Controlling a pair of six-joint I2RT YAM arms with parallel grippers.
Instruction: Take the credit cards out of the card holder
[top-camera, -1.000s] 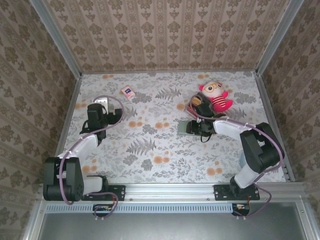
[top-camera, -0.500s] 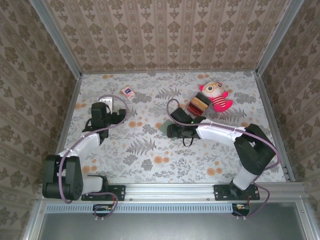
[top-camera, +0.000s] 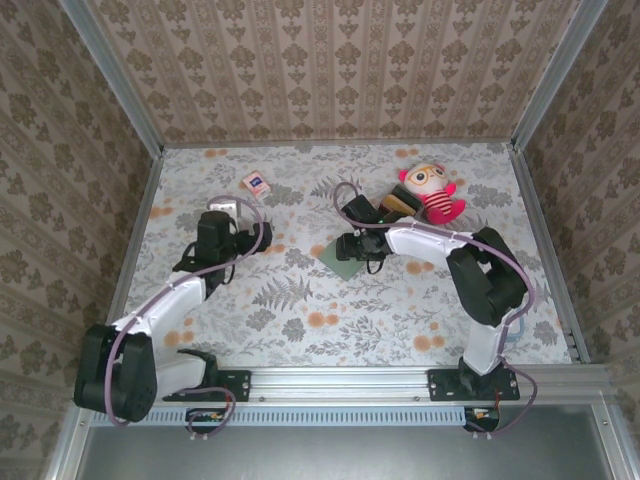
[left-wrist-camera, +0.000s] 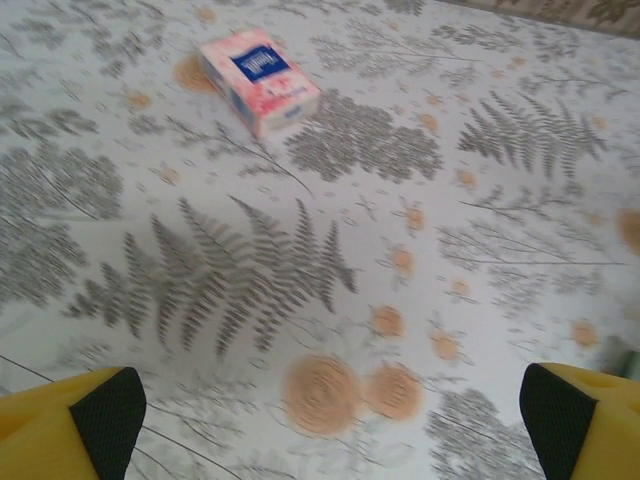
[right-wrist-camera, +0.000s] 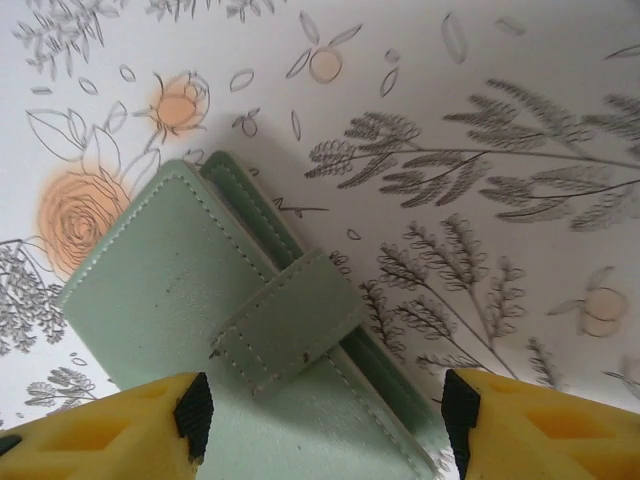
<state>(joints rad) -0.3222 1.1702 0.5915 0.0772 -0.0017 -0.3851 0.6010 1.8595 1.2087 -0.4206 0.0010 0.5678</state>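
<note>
Finding: the card holder (right-wrist-camera: 180, 290), closed and strapped, lies on the tabletop (right-wrist-camera: 520, 90) directly under the right tool (right-wrist-camera: 320, 415), its long axis diagonal between the parted fingers (right-wrist-camera: 540, 430). It is not gripped. The left tool (left-wrist-camera: 330, 425) is released and well apart.

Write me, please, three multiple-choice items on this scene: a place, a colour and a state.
1. Where is the packet? A) far left of the table B) near right corner C) dead centre
2. The card holder's colour? A) red B) grey-green C) black
3. The card holder is: A) shut, strap across B) spread open C) standing on edge
Key: 1 A, it lies far left in the top view; 2 B, its cover is grey-green; 3 A, the strap crosses the closed fold.
</note>
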